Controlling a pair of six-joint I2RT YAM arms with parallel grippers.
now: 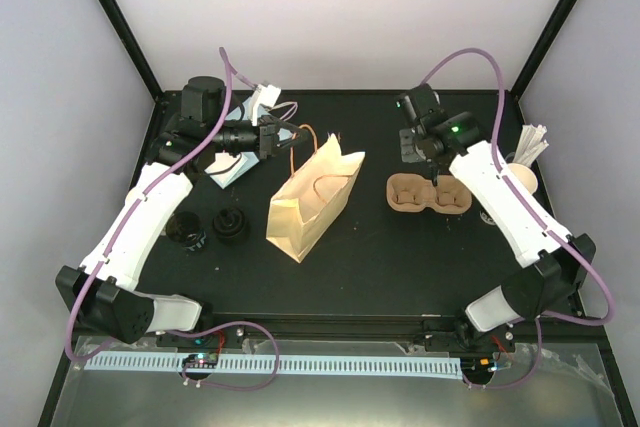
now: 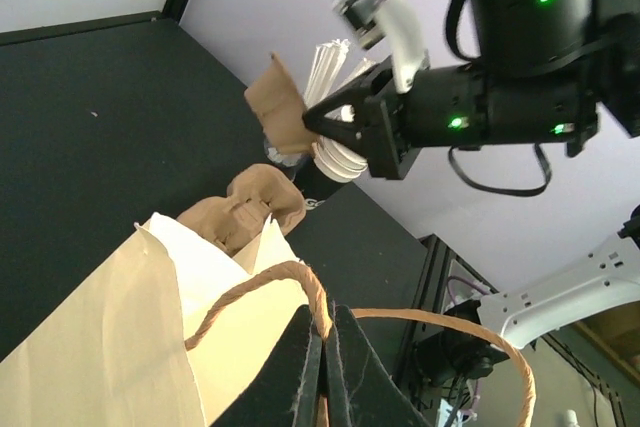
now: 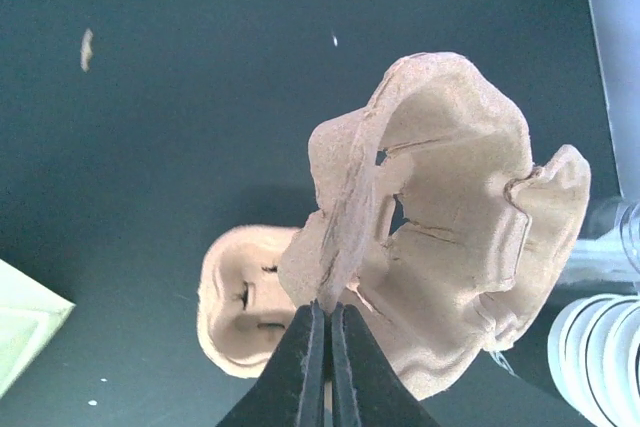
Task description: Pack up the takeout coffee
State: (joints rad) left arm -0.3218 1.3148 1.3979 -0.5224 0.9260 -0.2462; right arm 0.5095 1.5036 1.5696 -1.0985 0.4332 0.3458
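Observation:
The takeout coffee does not show in any view. A tan paper bag (image 1: pixel 312 197) stands mid-table with its mouth toward the back. My left gripper (image 2: pixel 325 332) is shut on the bag's twisted paper handle (image 2: pixel 262 295) at the top edge. My right gripper (image 3: pixel 328 312) is shut on the rim of a brown pulp carrier (image 3: pixel 440 197) and holds it tilted above the table. A second pulp carrier (image 3: pixel 245 297) lies flat beneath it, to the right of the bag (image 1: pixel 430 194).
A nested stack of paper cups with white sticks (image 1: pixel 522 172) stands at the right edge, behind my right arm. Two black lids (image 1: pixel 230 225) lie left of the bag. A pale blue-white packet (image 1: pixel 235 162) sits under my left wrist. Black frame posts border the table.

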